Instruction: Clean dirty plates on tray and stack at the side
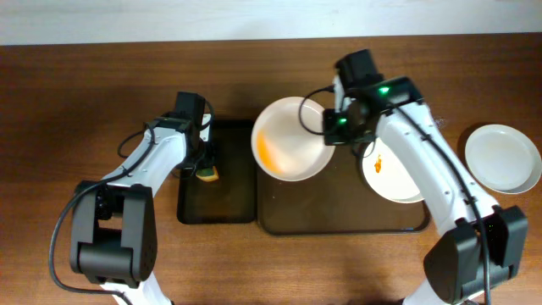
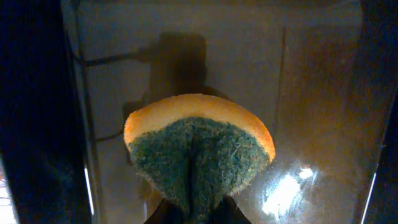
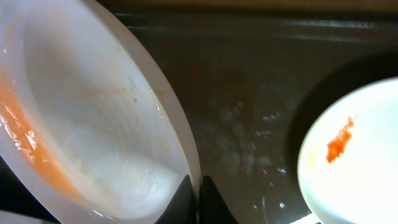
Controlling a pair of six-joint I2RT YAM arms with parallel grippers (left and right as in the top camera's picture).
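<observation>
My right gripper [image 1: 333, 125] is shut on the rim of a white plate [image 1: 290, 140] with an orange smear, held tilted above the left end of the brown tray [image 1: 339, 222]. In the right wrist view the jaws [image 3: 198, 186] pinch that plate's rim [image 3: 93, 124]. A second smeared plate [image 1: 385, 174] lies on the tray, partly under my right arm; it shows in the right wrist view [image 3: 348, 155]. A third, clean-looking plate [image 1: 503, 158] sits on the table to the right. My left gripper [image 1: 204, 163] is shut on a yellow-and-green sponge [image 2: 199, 155] over the black tray [image 1: 216, 203].
The narrow black tray lies just left of the brown tray, almost touching it. The held plate overhangs the gap between the two trays. Brown wooden table [image 1: 68, 110] surrounds them. A pale wall edge runs along the back.
</observation>
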